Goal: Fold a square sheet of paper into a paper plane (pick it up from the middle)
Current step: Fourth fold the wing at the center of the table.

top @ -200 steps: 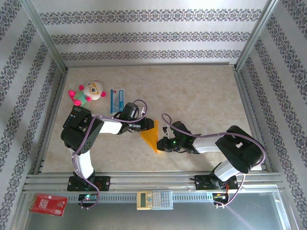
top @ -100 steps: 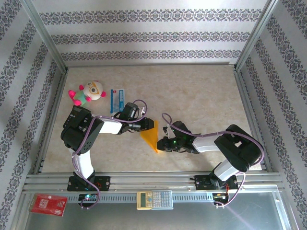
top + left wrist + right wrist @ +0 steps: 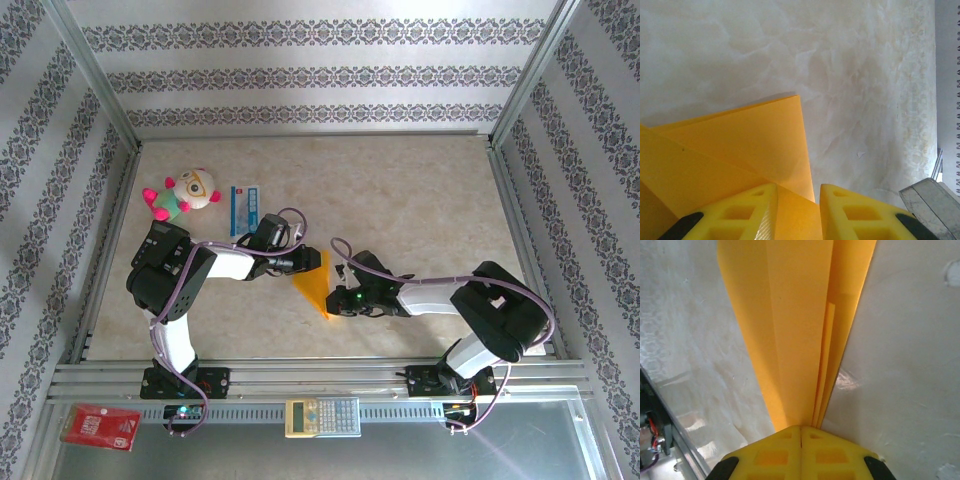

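The folded paper [image 3: 795, 315] is being pinched in the closed right gripper [image 3: 801, 429] and straddled by the left gripper's [image 3: 799, 192] parted fingers; its layers should be kept aligned while being creased.

The folded sheet of paper [image 3: 316, 283] lies near the middle of the bench [image 3: 420, 190], between the left arm's jaws on its left and the right arm's jaws at its near tip; whether it rests flat is unclear. Behind and to its left, a packet [image 3: 245, 208] lies just right of a toy [image 3: 185, 193]. On the near ledge, a calculator [image 3: 322, 416] sits between the arm bases, with a box [image 3: 100, 427] far left.
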Robot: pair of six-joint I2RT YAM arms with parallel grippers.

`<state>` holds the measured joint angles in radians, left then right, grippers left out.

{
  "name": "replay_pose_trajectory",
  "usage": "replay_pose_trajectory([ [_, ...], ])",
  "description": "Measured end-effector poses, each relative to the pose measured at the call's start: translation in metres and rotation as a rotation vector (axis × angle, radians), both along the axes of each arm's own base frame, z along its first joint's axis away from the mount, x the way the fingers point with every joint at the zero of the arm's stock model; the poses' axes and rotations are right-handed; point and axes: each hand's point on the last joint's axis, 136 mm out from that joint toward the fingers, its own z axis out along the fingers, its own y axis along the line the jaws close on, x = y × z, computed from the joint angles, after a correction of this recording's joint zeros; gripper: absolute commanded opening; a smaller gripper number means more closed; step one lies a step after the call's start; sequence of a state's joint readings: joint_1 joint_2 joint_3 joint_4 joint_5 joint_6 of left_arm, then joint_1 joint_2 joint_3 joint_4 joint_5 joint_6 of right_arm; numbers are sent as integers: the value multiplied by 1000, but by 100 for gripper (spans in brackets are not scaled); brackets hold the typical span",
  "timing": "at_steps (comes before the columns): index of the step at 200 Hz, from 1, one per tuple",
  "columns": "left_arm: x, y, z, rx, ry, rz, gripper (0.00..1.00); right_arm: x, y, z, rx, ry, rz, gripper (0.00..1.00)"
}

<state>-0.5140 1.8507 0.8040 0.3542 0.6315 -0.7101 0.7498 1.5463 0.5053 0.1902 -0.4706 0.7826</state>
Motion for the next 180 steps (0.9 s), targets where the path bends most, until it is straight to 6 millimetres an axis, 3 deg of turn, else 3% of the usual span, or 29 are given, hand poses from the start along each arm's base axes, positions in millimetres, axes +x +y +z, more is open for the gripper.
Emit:
replay_pose_trajectory([
  [122,0,0,0,1,1,0,30,-2,2,-2,-194,-93,1,3],
  [180,0,0,0,1,1,0,30,2,-3,3,-195,-105,-18,5],
])
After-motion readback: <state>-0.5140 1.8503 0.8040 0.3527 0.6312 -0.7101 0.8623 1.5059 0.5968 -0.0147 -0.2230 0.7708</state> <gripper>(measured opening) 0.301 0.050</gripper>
